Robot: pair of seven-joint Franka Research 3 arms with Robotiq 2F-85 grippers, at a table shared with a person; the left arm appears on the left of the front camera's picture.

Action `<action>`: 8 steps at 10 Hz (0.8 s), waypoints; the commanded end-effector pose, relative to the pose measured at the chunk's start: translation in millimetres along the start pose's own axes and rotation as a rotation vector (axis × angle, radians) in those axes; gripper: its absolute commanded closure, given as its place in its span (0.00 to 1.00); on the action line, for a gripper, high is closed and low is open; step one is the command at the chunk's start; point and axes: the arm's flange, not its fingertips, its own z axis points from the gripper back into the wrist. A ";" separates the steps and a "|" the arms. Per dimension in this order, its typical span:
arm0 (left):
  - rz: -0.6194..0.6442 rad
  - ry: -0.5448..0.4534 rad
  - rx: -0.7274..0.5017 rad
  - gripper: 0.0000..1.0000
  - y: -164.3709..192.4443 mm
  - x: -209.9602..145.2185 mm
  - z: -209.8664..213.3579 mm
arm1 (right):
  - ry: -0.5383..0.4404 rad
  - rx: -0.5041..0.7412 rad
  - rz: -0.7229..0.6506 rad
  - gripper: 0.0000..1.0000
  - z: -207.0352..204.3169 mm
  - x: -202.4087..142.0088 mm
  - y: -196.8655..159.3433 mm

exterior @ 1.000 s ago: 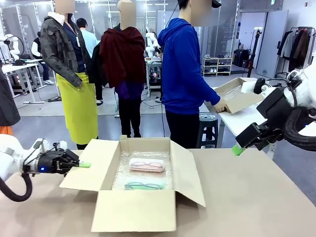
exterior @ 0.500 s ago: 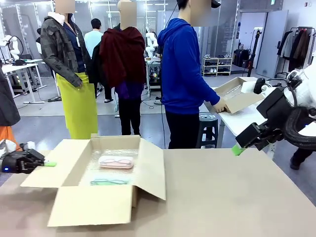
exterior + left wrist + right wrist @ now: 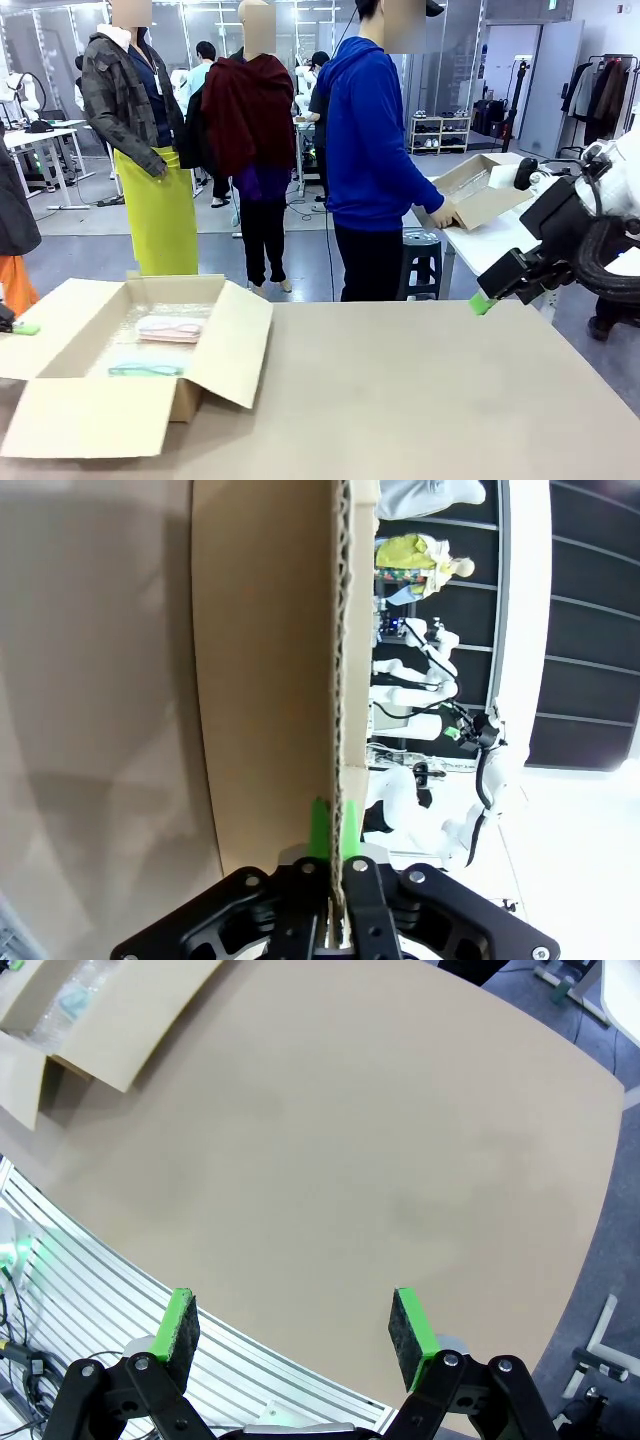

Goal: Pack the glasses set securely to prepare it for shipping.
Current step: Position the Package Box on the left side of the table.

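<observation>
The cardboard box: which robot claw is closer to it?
The left. The left claw pinches the cardboard box by its flap edge; the right claw hangs open, apart, at the table's far right.

The front view looks from the robot's side across the table (image 3: 420,390) toward a person (image 3: 375,150) standing at the far edge, taking in the open cardboard box (image 3: 120,370) at the near left. The left wrist view sits very close, looking along the left gripper (image 3: 333,830) at a box flap (image 3: 300,660) seen edge-on, with the room beyond turned sideways. The right wrist view looks down from above past the right gripper (image 3: 295,1325), wide apart, onto bare tabletop (image 3: 380,1160). It shares the box (image 3: 90,1010), small at its upper left corner, with the other two views.
</observation>
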 end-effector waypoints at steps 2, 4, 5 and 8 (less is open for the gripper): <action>-0.005 0.029 0.092 0.97 0.1 -5.0 63.0 | -0.006 -0.012 -0.022 0.04 -3.4 -1.5 2.3; 0.003 0.015 0.117 0.97 0.8 -7.4 80.6 | -0.006 -0.012 -0.022 0.04 -3.4 -1.5 2.3; 0.026 0.014 0.091 0.97 -1.1 -7.7 76.3 | -0.006 -0.012 -0.022 0.04 -3.4 -1.5 2.3; -0.006 -0.004 0.106 0.97 -5.5 -12.0 76.0 | -0.006 -0.012 -0.022 0.04 -3.4 -1.5 2.3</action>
